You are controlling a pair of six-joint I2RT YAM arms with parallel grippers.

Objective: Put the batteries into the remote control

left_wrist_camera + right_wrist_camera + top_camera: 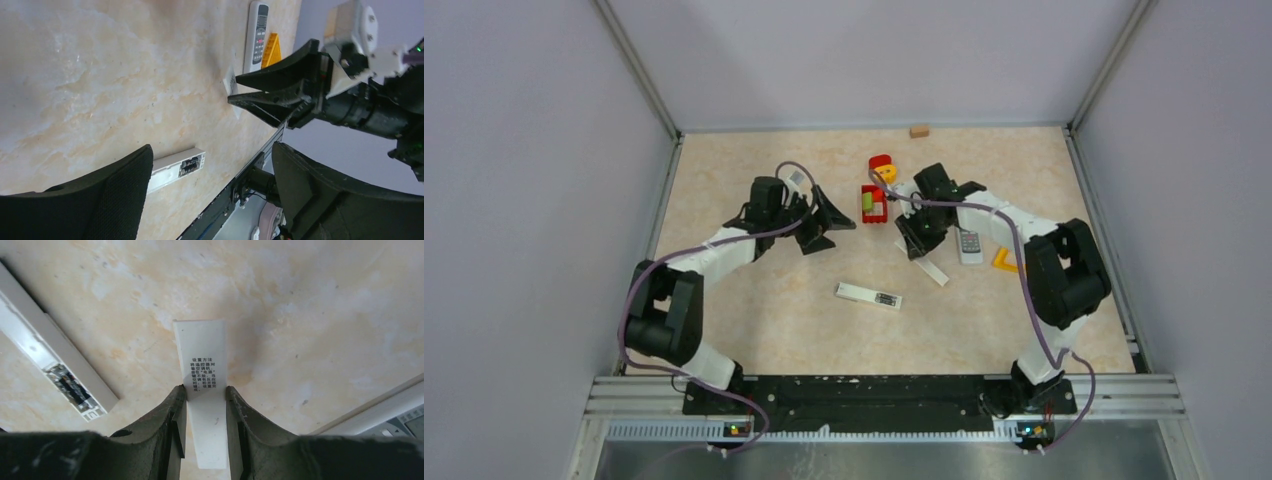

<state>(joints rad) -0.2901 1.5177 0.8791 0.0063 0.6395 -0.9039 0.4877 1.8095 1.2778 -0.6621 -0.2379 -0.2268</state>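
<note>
The white remote control (869,295) lies face down mid-table with its battery bay open. Dark batteries (68,386) sit inside that bay, also seen in the left wrist view as batteries (190,164) in the remote control (172,169). My right gripper (206,390) is shut on a white battery cover (201,352) printed with black text, low over the table to the right of the remote. From above, the right gripper (914,243) and the cover (933,271) show. My left gripper (832,226) hangs open and empty, its jaws wide in the left wrist view (212,150).
A second remote (970,245) lies face up beside a yellow wedge (1004,262) at the right. A red tray (873,212) holding a green piece and a red-yellow toy (882,168) stand behind the grippers. A tan block (919,130) sits by the back wall.
</note>
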